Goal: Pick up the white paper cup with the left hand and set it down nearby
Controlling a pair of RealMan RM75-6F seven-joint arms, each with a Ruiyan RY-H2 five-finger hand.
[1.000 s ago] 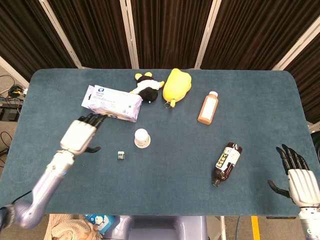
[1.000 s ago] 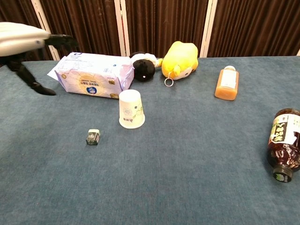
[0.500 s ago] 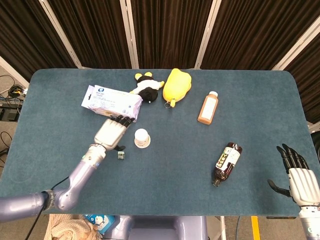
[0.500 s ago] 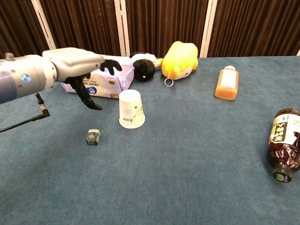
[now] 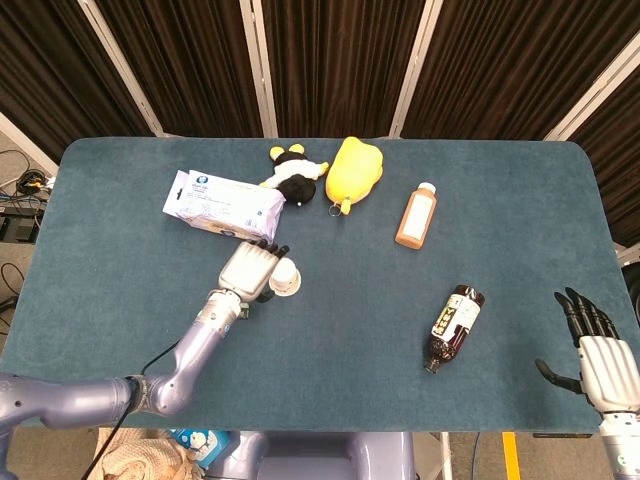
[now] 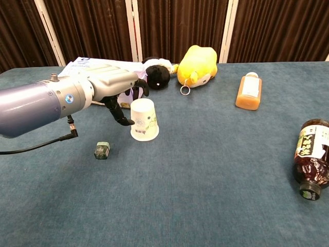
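Left hand partly closed, fingers curled, closing on the cup. Upside-down white paper cup stands upright mid-tabletop, just right of its fingertips; contact unclear. Right hand well apart, open.

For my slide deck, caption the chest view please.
Left hand reaching beside an upside-down white paper cup on a blue table.

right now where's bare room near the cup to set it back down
Bare cloth lies between the white paper cup and the dark bottle, and toward the near edge. Behind the cup it is crowded: tissue pack, plush toys. The left hand and a small box flank its left.
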